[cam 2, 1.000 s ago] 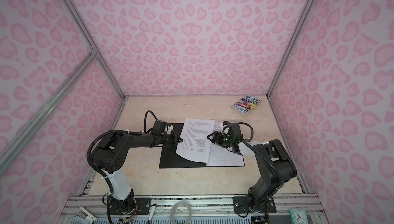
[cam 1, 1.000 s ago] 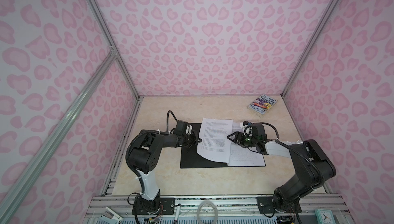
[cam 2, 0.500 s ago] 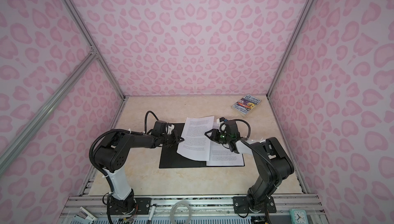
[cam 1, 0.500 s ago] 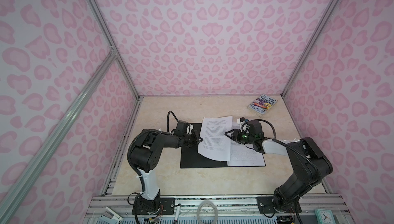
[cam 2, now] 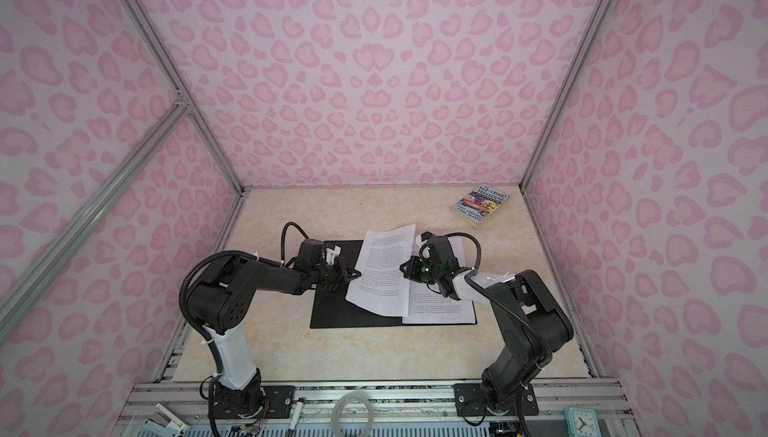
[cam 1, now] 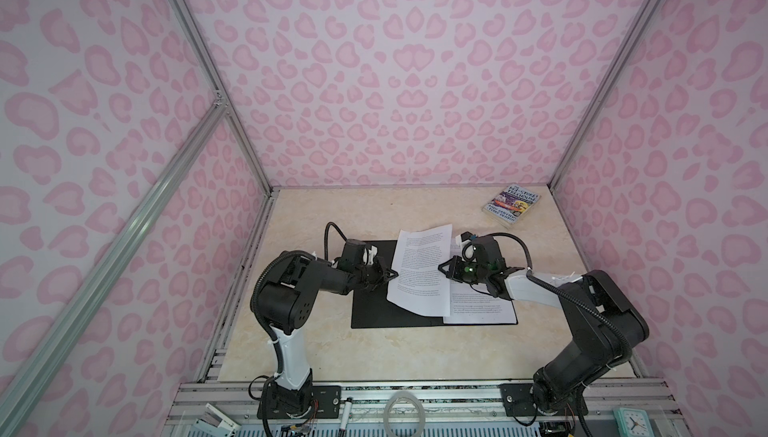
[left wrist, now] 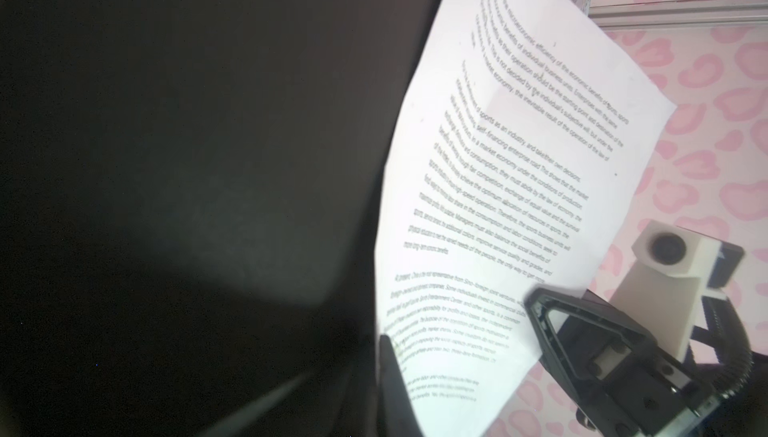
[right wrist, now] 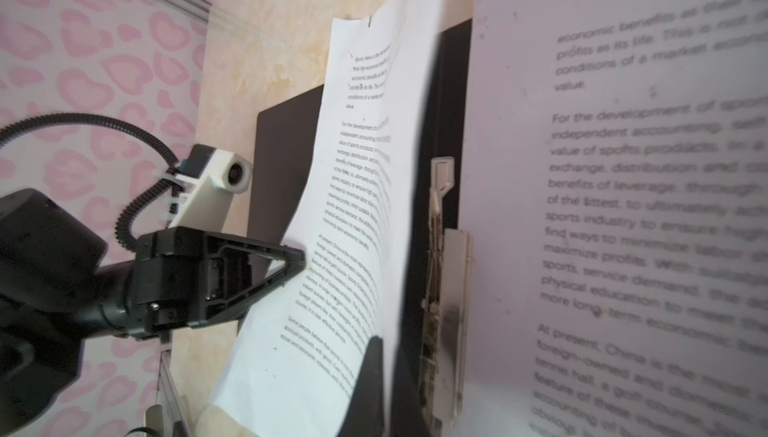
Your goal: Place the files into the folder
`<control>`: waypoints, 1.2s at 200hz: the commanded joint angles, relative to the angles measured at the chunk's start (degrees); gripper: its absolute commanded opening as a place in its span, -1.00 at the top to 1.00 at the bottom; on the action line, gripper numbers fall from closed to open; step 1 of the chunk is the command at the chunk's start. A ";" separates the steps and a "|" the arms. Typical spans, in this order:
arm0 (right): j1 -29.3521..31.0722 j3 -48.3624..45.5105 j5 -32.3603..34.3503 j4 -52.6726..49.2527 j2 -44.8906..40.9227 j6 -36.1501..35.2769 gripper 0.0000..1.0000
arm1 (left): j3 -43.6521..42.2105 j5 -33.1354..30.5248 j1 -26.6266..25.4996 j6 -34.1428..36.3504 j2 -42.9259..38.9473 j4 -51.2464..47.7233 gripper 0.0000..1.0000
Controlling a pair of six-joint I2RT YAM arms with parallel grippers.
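You are partway through. The folder lies open and flat at the middle of the table, black inside up. A stack of printed sheets already rests on its 3 o'clock half, just beside the metal spine clip. 1 more sheet hangs raised and bowed over the spine, leaning toward the bare 9 o'clock half. Your left gripper is clamped on its 9 o'clock edge, your right gripper on its 3 o'clock edge. By my reading, what is left is to lay this sheet square on the stack; I see no other loose sheets. Mind the edges: the sheet's far corner reaches past the folder's 12 o'clock edge and it sits skewed to the stack. You have bare table at 12 and 6 o'clock, and the paperback book at 1 o'clock lies well apart.
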 commanded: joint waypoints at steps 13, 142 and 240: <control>-3.01 4.05 -1.95 -10.18 -0.93 -4.84 1.00 | -1.02 0.11 0.67 2.13 -2.05 0.58 -0.01; -13.40 19.12 29.61 -49.07 -1.51 -32.65 1.00 | -5.19 -0.45 1.18 9.18 -18.37 -1.70 -0.96; -12.38 19.77 24.47 -49.82 -2.36 -34.11 1.00 | -5.20 0.46 -0.07 8.90 -18.20 0.32 -0.96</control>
